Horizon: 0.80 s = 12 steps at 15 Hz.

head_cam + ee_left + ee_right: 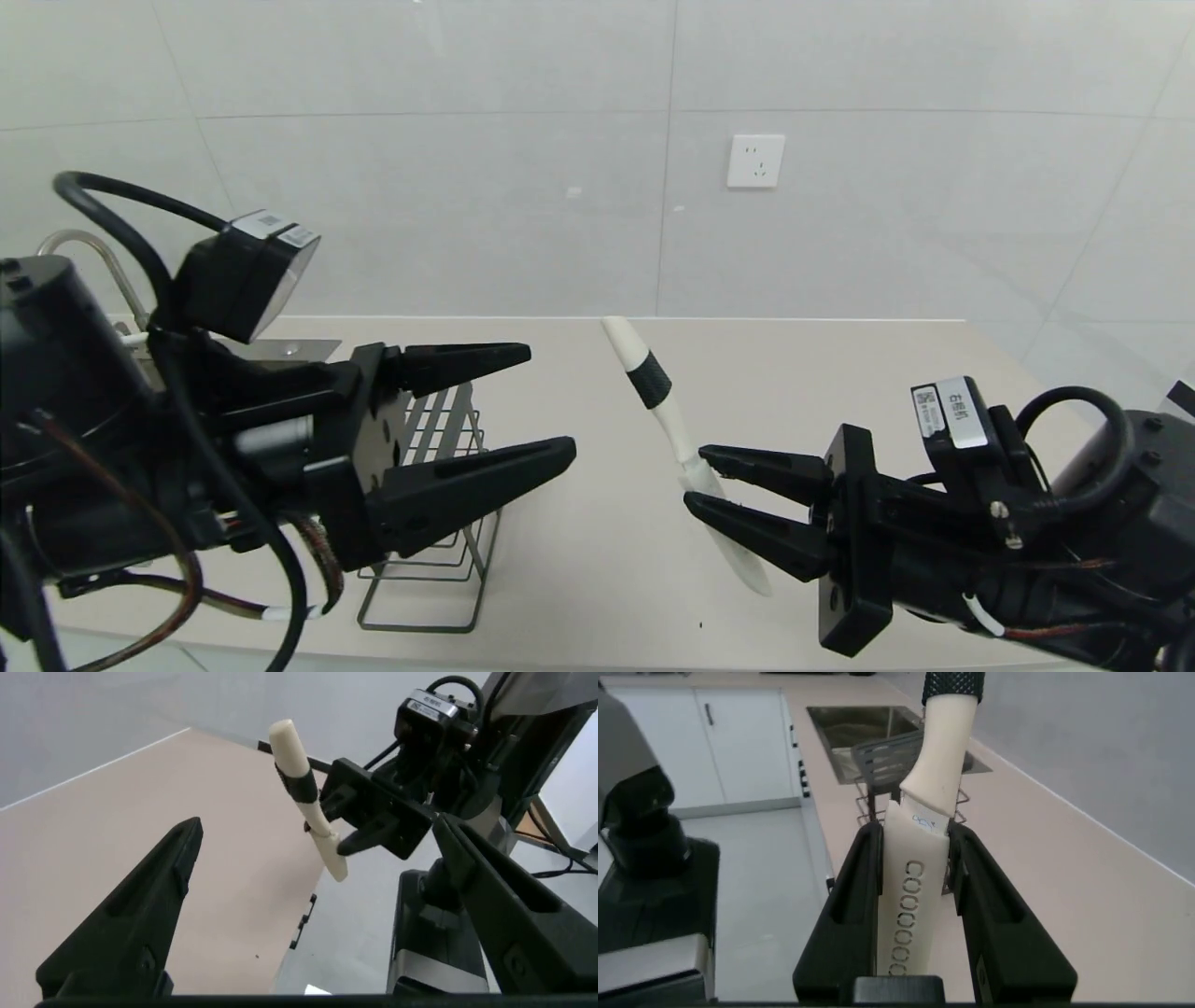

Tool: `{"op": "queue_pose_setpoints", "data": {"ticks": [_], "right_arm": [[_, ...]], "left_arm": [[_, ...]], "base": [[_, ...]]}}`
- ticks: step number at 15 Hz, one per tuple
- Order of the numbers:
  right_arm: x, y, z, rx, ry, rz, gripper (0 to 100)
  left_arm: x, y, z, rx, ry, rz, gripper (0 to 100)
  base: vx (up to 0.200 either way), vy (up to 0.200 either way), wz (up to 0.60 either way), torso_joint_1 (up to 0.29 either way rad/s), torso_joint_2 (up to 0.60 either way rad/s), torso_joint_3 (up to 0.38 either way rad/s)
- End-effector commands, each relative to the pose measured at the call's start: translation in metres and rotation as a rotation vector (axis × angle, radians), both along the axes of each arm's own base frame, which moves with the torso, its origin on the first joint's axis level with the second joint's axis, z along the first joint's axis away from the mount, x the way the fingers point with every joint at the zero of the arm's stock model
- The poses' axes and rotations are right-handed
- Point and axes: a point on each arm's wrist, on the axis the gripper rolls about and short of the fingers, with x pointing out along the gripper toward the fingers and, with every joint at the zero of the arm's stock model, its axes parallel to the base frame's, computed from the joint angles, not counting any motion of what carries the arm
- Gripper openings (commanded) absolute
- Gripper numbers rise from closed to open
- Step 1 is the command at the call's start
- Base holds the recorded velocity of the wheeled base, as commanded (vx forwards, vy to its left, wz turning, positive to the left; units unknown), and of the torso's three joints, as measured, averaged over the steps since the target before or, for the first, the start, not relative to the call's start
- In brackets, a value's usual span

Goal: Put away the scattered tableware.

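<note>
A white knife (653,392) with a cream handle and a black band is held in the air, handle tilted up and toward the wall. My right gripper (698,478) is shut on its perforated blade (910,915), above the right half of the beige counter (840,373). My left gripper (551,401) hangs open with nothing in it, above a wire cutlery rack (439,560) standing on the counter's left front. In the left wrist view the knife (304,793) and the right gripper (350,845) appear beyond the left gripper's spread fingers (140,924).
A steel sink (280,350) with a curved faucet (93,252) lies behind the rack at the far left. The tiled wall carries a socket (755,161). White cabinets (710,737) and floor lie beyond the counter's front edge.
</note>
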Motion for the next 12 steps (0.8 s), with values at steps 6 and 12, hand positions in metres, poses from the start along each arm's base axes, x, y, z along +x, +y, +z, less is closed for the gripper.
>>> {"op": "queue_pose_setpoints", "data": {"ticks": [6,12], "right_arm": [[0.000,0.000,0.000,0.001,-0.003,-0.003,0],[0.002,0.001,0.004,0.018,-0.020,-0.006,0]], "left_arm": [[0.026,-0.050,-0.028,-0.015,0.006,-0.066,100],[0.043,-0.082,-0.037,-0.147,-0.067,-0.088,100]], "base": [[0.000,0.000,0.00,0.000,0.00,0.000],[0.000,0.000,0.00,0.000,0.00,0.000]]}}
